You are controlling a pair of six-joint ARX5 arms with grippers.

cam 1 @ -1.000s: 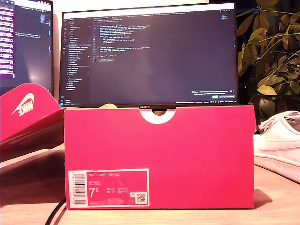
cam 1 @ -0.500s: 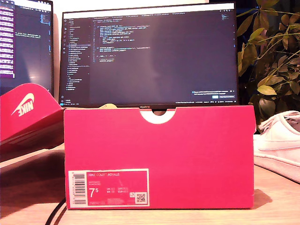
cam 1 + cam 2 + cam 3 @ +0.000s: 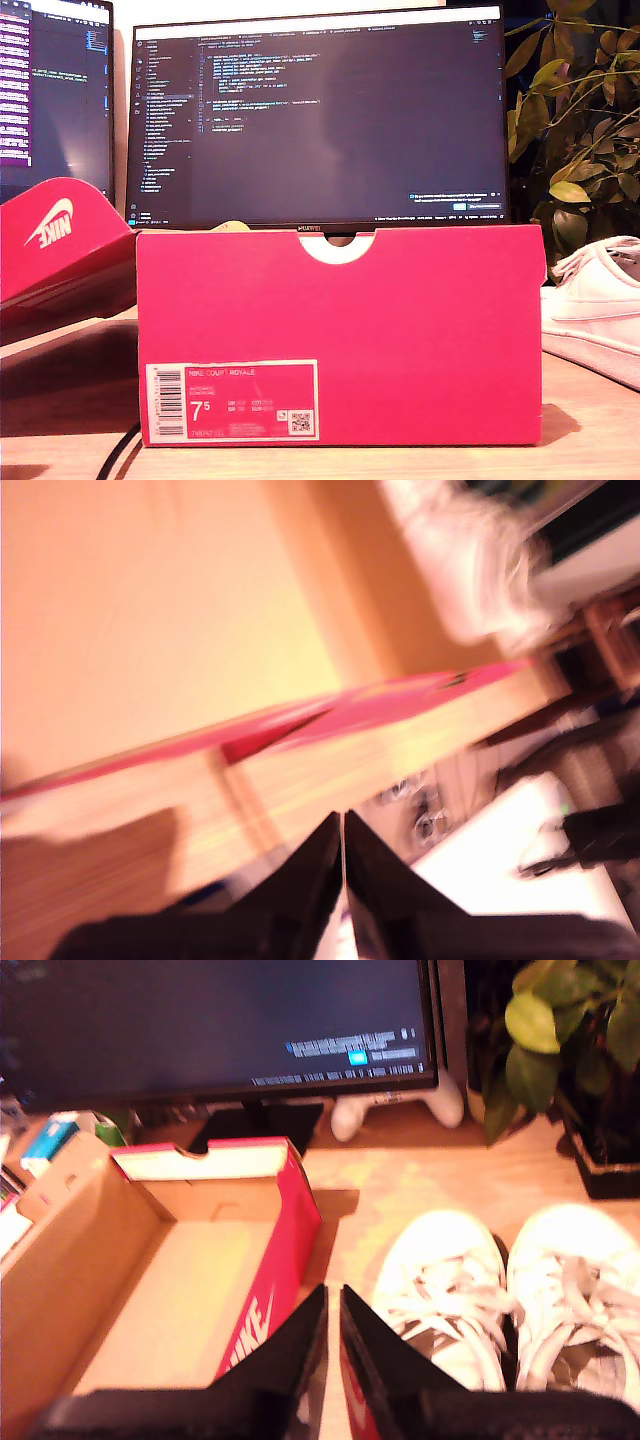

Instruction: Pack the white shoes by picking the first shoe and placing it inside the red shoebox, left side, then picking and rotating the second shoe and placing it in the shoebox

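The red shoebox (image 3: 400, 320) stands in the middle of the exterior view, label side facing the camera. In the second wrist view its red wall (image 3: 285, 1250) shows beside a bare cardboard inside with nothing in it. Two white shoes (image 3: 440, 1290) (image 3: 575, 1280) lie side by side on the table next to the box; one shoe (image 3: 595, 310) shows at the exterior view's right edge. My second gripper (image 3: 333, 1305) hovers shut above the box's wall, holding nothing. My first gripper (image 3: 343, 845) is shut too, in a blurred view near the box's red edge (image 3: 380, 705). Neither arm appears in the exterior view.
The red lid (image 3: 60, 240) with a white swoosh leans at the exterior view's left. A large monitor (image 3: 320, 110) stands behind the box, a second screen (image 3: 55, 90) further left. A leafy plant (image 3: 580, 120) is behind the shoe. A dark cable (image 3: 120, 455) crosses the table front.
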